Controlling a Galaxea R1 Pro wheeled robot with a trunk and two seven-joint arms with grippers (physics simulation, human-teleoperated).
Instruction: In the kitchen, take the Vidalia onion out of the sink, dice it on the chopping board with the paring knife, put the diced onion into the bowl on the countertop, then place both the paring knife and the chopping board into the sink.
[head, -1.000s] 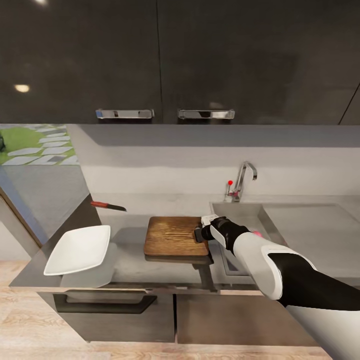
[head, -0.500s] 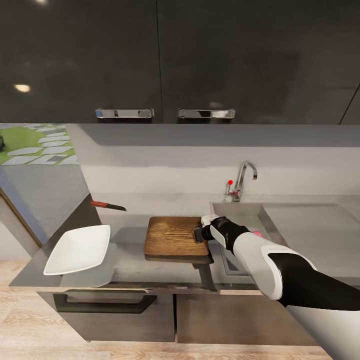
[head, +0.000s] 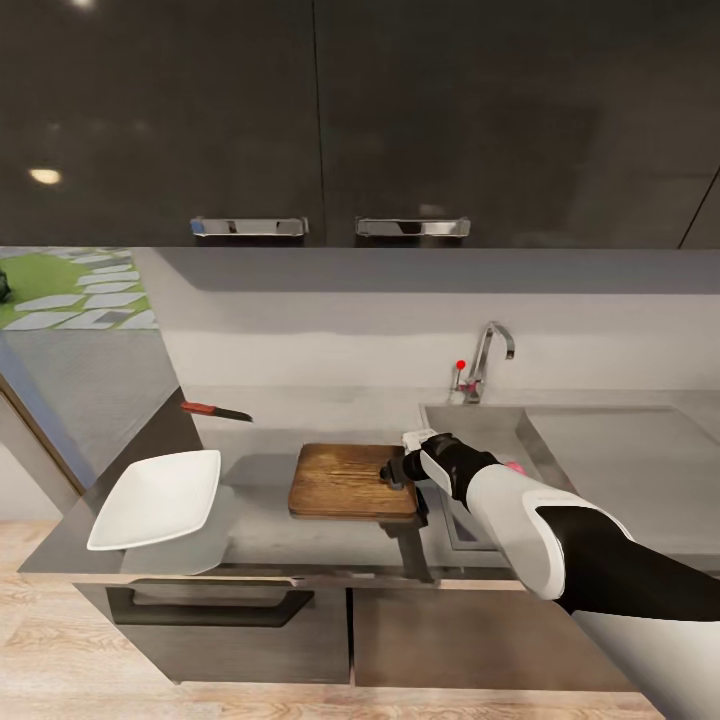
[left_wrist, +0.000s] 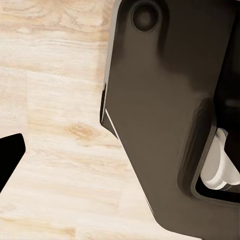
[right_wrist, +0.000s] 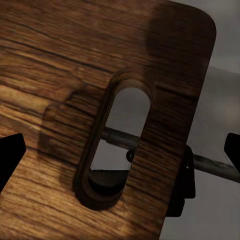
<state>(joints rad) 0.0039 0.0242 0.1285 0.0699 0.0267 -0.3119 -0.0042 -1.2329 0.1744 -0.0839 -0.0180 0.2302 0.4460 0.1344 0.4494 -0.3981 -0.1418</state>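
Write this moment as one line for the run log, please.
phase: moving board | right gripper: at board edge by sink | knife: on counter | bowl: empty | onion: behind arm

No readable text, label, brand, number or sign shows on anything.

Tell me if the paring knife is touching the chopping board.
Apart. In the head view the paring knife lies on the countertop near the back wall, with a plain stretch of bare grey surface between it and the chopping board.
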